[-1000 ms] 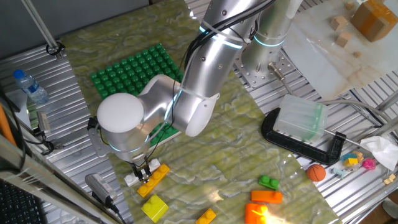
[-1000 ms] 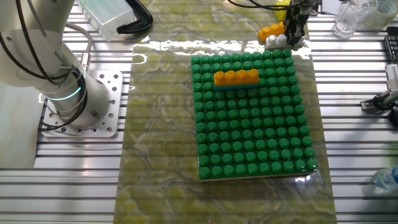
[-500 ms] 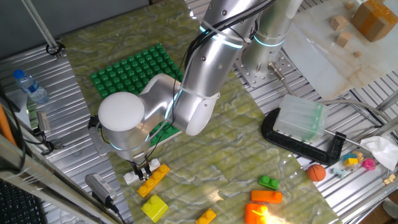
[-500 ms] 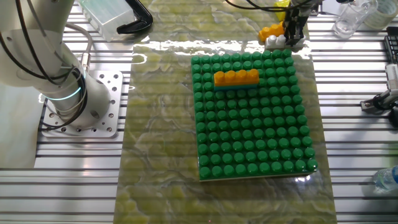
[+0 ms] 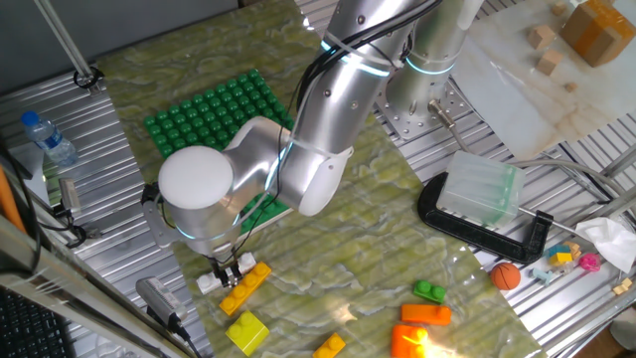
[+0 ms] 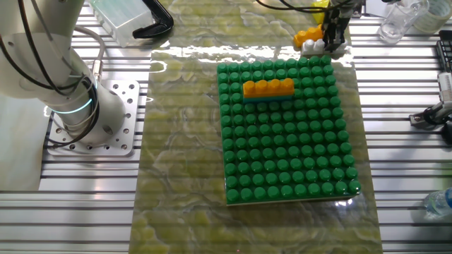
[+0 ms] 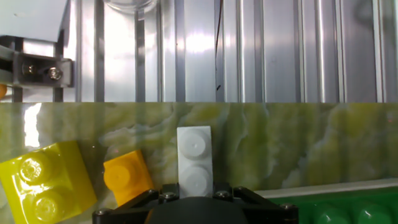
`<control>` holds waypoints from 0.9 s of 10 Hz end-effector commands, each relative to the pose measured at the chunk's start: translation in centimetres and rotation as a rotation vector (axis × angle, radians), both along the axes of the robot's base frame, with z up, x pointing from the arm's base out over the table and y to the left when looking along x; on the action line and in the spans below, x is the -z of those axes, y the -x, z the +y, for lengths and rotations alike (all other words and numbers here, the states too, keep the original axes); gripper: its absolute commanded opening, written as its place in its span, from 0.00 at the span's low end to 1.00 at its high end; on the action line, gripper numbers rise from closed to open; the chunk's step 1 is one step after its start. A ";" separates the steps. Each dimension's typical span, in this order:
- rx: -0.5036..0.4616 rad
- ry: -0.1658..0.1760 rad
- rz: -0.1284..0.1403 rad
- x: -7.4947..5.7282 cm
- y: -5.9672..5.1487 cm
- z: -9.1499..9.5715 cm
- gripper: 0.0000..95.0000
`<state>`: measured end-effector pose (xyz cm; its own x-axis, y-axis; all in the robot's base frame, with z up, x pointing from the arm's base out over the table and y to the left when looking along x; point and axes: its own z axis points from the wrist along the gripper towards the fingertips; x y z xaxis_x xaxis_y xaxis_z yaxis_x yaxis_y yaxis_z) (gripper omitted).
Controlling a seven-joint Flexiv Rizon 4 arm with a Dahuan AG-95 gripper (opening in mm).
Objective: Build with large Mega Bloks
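Arm folded low over the mat, elbow bulk hiding the near part of the green baseplate [image 5: 204,114]; wrist points straight down at the mat's near-left corner. We see the gripper [image 5: 230,269] down at the white brick [image 7: 196,163], a long four-stud piece lying on the mat just off the baseplate edge. In the hand view the brick runs up from between the finger bases, but the fingertips are out of frame, so we cannot tell whether the fingers are pressing the brick or standing apart from it. In the other fixed view the dark fingers [image 6: 335,34] stand upright over the white brick at the far edge of the baseplate.

Count, loose bricks on the mat in the first fixed view:
- one white, at the gripper
- one yellow-orange four-stud bar [image 5: 244,287], just beside the white, touching or nearly so
- one yellow square block [image 5: 246,331], near the front edge
- one small yellow-orange block [image 5: 329,346] further right
- two orange pieces [image 5: 425,314] and one green piece [image 5: 429,291], grouped at near right

On the baseplate: one yellow-orange four-stud bar [image 6: 268,87], seated over a cyan layer, toward the far end in the other fixed view.
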<state>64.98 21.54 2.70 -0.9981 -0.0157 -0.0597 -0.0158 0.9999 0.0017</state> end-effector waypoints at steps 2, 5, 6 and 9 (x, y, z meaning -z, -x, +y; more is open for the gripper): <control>-0.027 0.000 -0.001 -3.5 0.7 -1.8 0.00; -0.035 0.006 0.001 -7.5 2.0 -3.4 0.00; -0.035 0.006 0.007 -8.7 2.7 -4.1 0.00; -0.029 0.008 0.015 -11.5 5.3 -5.9 0.00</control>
<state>59.29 15.32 14.45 -0.9982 -0.0419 -0.0433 -0.0417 0.9991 -0.0059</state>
